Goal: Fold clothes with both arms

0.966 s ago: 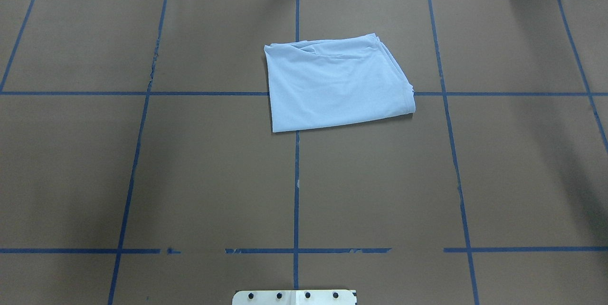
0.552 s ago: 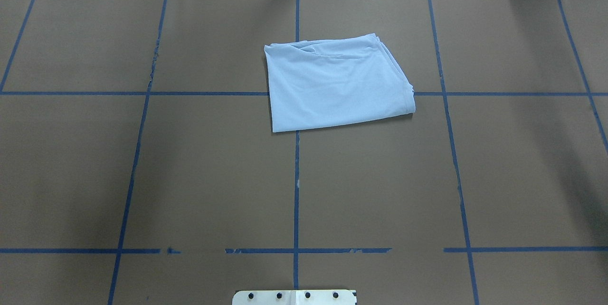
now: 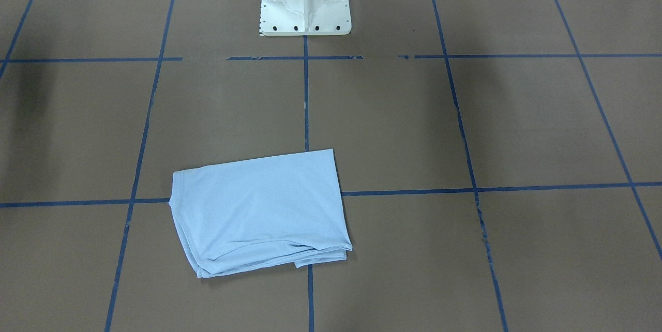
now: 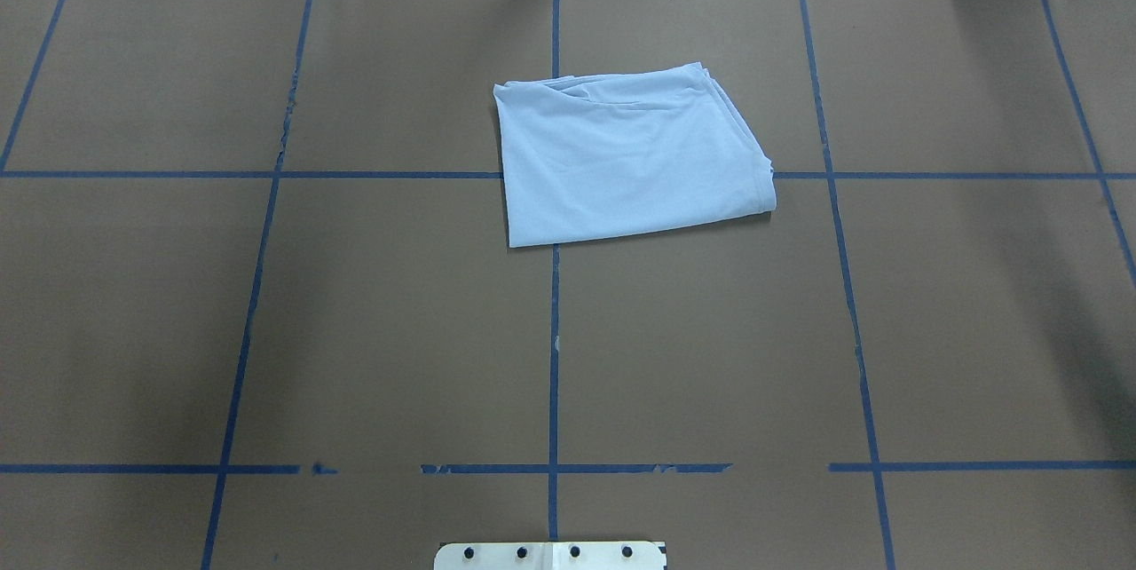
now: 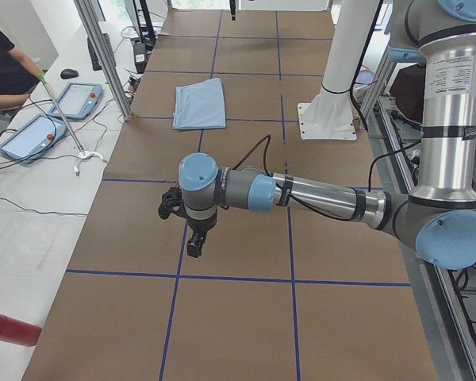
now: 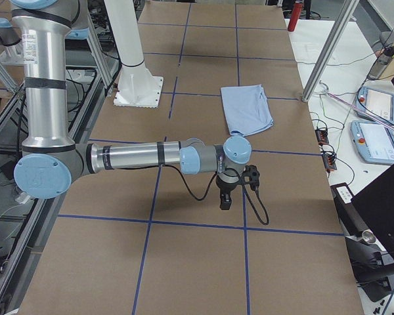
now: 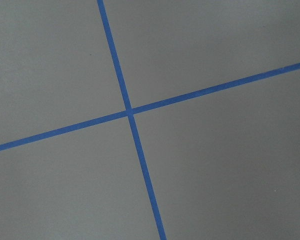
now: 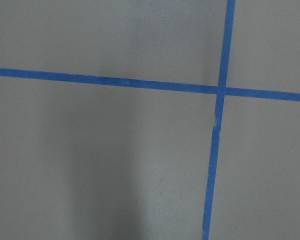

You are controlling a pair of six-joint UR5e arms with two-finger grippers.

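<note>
We record a bench (image 4: 355, 330) covered in brown paper and marked into large squares by blue tape lines (image 4: 554, 357). Several stretches of tape are torn or missing (most plainly along the row at the bottom of the overhead view). Both wrist views show only this paper and a tape crossing (image 7: 129, 112).

Beside the bench runs a white side table (image 5: 40, 214). It carries two blue-framed tablets (image 5: 79, 101) with red buttons, and loose cables (image 5: 32, 186). A person (image 5: 4, 67) in a dark top sits at its far end, partly out of view. A red cylinder (image 5: 12, 329) stands at its near end. An aluminium post (image 5: 103, 55) stands at the bench edge. We also note a black panel (image 6: 381, 197) in the right-side view, its kind undetermined.
</note>
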